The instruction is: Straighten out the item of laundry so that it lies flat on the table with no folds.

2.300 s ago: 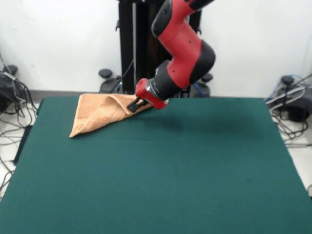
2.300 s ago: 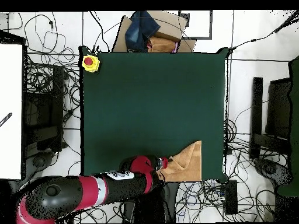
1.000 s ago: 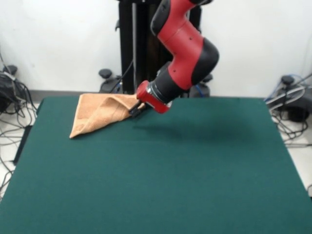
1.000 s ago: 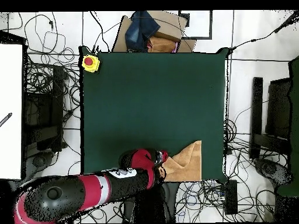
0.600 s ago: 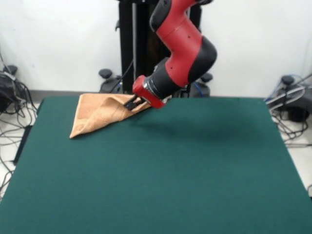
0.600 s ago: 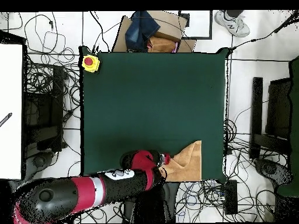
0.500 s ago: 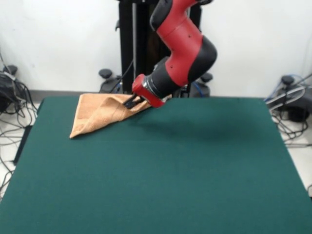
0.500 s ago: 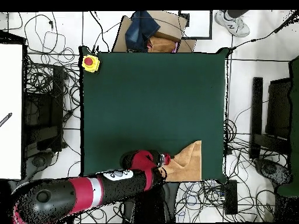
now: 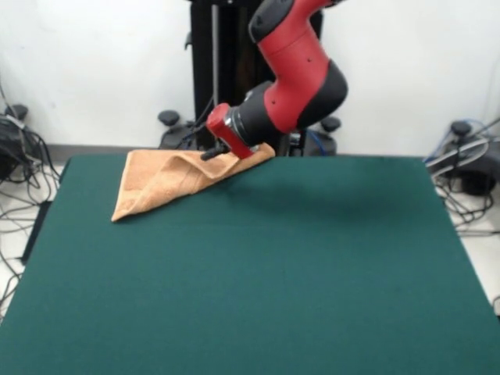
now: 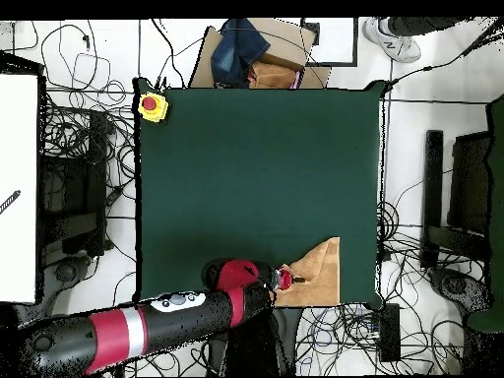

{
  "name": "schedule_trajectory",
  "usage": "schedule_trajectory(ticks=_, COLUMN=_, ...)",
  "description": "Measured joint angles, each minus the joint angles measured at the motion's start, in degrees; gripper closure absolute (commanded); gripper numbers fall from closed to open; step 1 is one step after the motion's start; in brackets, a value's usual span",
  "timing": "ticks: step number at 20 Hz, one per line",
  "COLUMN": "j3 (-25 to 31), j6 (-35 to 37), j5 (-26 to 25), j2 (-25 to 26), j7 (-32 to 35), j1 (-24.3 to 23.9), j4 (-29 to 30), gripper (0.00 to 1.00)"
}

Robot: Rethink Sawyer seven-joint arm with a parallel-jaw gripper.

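**Towel bunched at the robot's edge, gripper at its corner**

Over at about 11 o'clock on the table [image 9: 258, 266] in the front view, the towel [image 9: 160, 181] sits folded into a rough triangle, right up against the far edge by the pedestal. From overhead it's down at 5 o'clock.

Gripper [image 9: 211, 153] is at the towel's right end, touching or just over the top fold. Honestly can't tell if it's open or clamped on cloth.

My guess for doing this well: pinch only the top layer, then drag it toward the middle of the table so the fold peels open instead of sliding the whole bundle.

Arm [image 9: 293, 74] drops steeply from above, wrist angled toward 9 o'clock.
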Motion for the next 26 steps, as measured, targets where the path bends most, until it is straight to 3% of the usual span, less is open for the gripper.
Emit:
schedule_trajectory(ticks=7, j3=-2.3, j6=5.9, j5=0.0, j2=3.2, j7=4.8, j1=0.3, j4=-1.4, gripper=0.0)
schedule_trajectory(ticks=26, j3=-2.4, j6=4.0, j5=0.1, j2=3.5, j7=6.9, j1=-0.6, j4=-7.6, gripper=0.0)
